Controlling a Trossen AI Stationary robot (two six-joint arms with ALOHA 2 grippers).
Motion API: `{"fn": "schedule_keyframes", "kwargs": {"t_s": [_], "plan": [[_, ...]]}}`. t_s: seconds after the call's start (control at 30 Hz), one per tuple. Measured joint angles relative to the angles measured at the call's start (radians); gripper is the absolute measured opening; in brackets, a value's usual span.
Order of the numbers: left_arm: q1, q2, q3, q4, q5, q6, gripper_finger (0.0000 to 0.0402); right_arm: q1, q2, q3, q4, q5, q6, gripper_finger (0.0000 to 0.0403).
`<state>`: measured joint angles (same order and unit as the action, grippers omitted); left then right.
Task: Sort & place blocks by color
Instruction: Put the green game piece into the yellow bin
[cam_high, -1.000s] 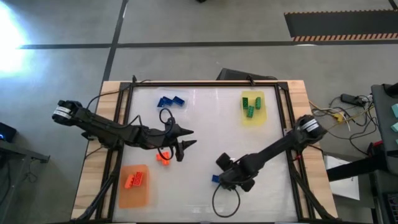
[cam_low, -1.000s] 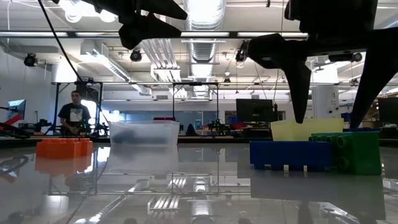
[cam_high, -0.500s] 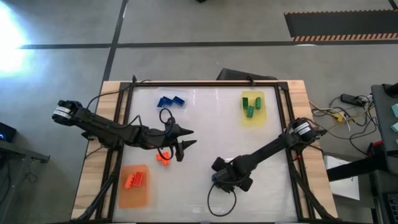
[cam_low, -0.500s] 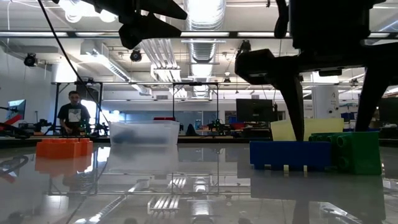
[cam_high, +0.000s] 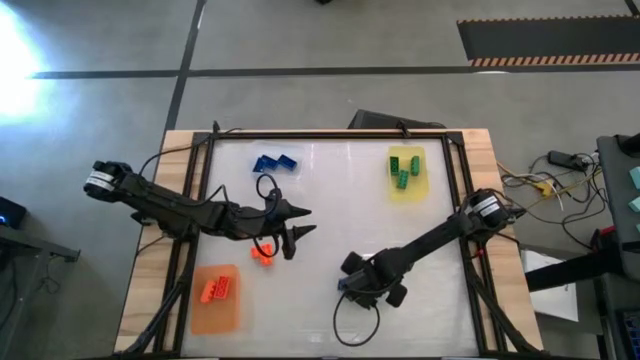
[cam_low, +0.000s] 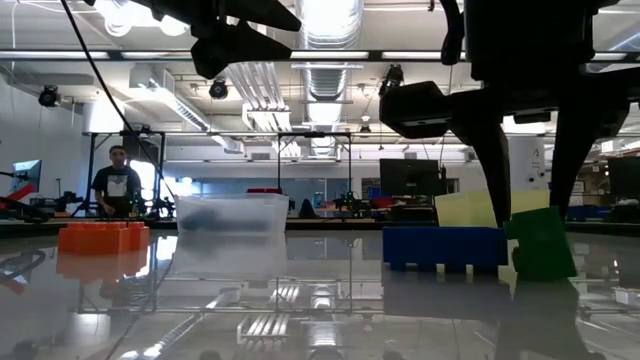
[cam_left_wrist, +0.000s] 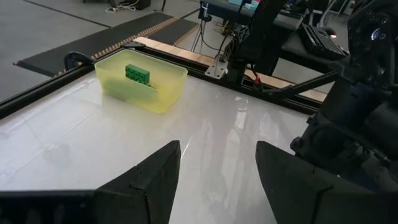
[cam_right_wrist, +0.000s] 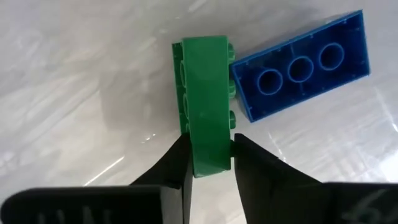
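Observation:
A green block (cam_right_wrist: 208, 106) stands on its side next to a blue block (cam_right_wrist: 301, 71) that lies studs-down on the white table; my right gripper (cam_right_wrist: 210, 158) is shut on the green one near the table's near edge (cam_high: 350, 290). In the low view the green block (cam_low: 540, 243) is tilted beside the blue one (cam_low: 443, 247). My left gripper (cam_high: 300, 222) hangs open above the table's left middle, over loose orange blocks (cam_high: 263, 252), with nothing between its fingers (cam_left_wrist: 217, 180). My right gripper pinches the green block between its two fingers (cam_right_wrist: 174, 168), at the block's end nearest the wrist (cam_right_wrist: 210, 144), one finger on the studded face and one on the hollow underside. The fingers come from above, pointing down. The block sits tilted at table level.
An orange tray (cam_high: 200, 318) with orange blocks (cam_high: 218, 288) lies at the near left. A yellow tray (cam_high: 390, 190) with green blocks (cam_high: 404, 168) sits far right. Blue blocks (cam_high: 275, 162) lie at the far left. A person (cam_low: 118, 182) stands far behind the table.
My right gripper has sunk a little toward the near edge, rolled, and shut on the green block. The green block has tipped from standing on its side to tilted, and the blue block beside it has slid slightly along the table.

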<state>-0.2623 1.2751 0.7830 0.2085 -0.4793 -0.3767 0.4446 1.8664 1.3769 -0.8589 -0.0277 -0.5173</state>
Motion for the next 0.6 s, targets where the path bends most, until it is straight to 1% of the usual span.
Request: {"fn": "schedule_keyframes", "kwargs": {"t_s": [0.17,0.33,0.47,0.6], "plan": [[0.0,0.0,0.0,0.0,0.0,0.0,0.0195,0.0,-0.006,-0.001,-0.038,-0.003,0.026,0.0076],[0.0,0.0,0.0,0.0,0.0,-0.003,0.0195,-0.012,-0.047,-0.002,-0.14,0.0,0.093,0.0076],[0.0,0.0,0.0,0.0,0.0,-0.004,0.0195,-0.061,-0.108,-0.003,-0.225,0.002,0.165,0.0076],[0.0,0.0,0.0,0.01,0.0,-0.004,0.0195,-0.133,-0.192,-0.012,-0.247,0.027,0.208,0.0076]]}}
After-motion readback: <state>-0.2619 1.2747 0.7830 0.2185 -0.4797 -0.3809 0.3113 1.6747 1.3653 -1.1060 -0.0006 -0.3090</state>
